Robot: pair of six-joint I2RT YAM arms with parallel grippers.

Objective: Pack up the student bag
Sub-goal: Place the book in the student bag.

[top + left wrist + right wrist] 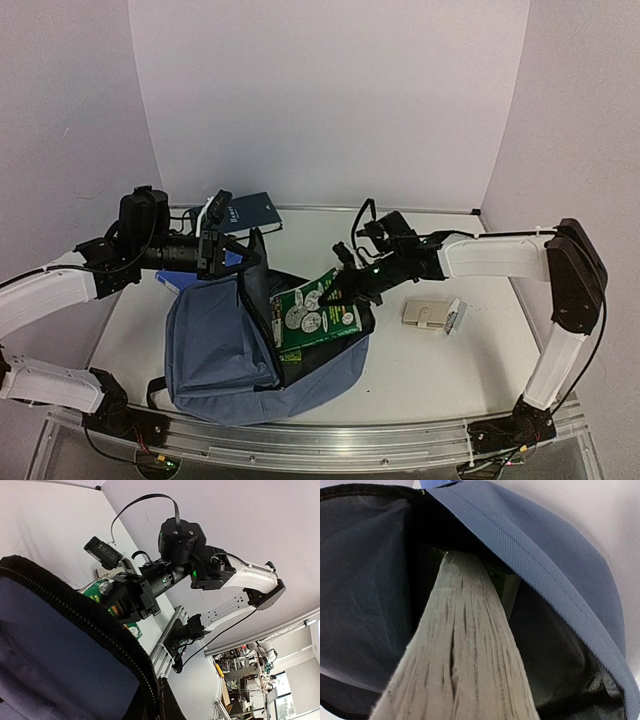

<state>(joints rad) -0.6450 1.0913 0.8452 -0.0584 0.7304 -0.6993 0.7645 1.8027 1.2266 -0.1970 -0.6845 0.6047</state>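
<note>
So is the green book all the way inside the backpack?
Only partly: the green book pokes out of the open student bag, right gripper holding it.

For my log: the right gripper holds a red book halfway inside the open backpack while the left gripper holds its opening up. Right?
Only the colour is wrong: the book is green and white, as the top external view shows. The right gripper does hold it halfway inside the open backpack while the left gripper holds its opening up.
</note>
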